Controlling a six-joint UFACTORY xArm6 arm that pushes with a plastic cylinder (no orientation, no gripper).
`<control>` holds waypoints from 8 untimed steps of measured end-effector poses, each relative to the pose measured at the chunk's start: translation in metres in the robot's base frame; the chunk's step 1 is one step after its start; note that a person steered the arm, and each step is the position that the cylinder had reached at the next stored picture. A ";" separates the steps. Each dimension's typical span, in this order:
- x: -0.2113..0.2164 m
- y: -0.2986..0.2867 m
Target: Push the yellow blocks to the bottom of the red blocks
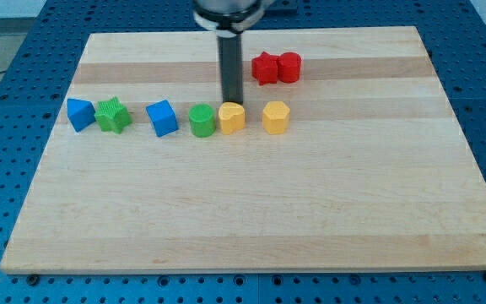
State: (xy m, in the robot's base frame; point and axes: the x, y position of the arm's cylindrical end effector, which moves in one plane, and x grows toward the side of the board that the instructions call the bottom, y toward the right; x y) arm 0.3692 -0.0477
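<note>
Two yellow blocks sit just below my tip (231,100): the nearer yellow block (232,118) lies directly beneath it toward the view's bottom, seemingly touching or nearly so, though the rod hides the contact point and I cannot be sure. The second yellow block (276,117) rests a little to the tip's right. Both red blocks, a star-like red block (264,67) and a rounder red block (289,67), huddle together above and to the right of the tip. My tool is a bare rod; it has no jaws and holds nothing, only pushes.

What worries me is the green round block (201,120), touching or just beside the nearer yellow on the tip's lower left. A sideways shove starting from too far left would drag the green along. Pushing off-centre could also spin the yellow away toward the view's bottom. A rightward drive might knock the second yellow past the reds. Further left sit a blue block (162,118), a green star block (112,115) and another blue block (79,113), well clear on the wooden board (243,219).
</note>
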 end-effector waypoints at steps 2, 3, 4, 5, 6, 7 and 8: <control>0.057 -0.014; 0.067 -0.014; 0.069 -0.014; 0.064 -0.005; 0.062 0.012; 0.062 0.034; 0.058 0.057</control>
State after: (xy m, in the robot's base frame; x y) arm 0.4273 0.0088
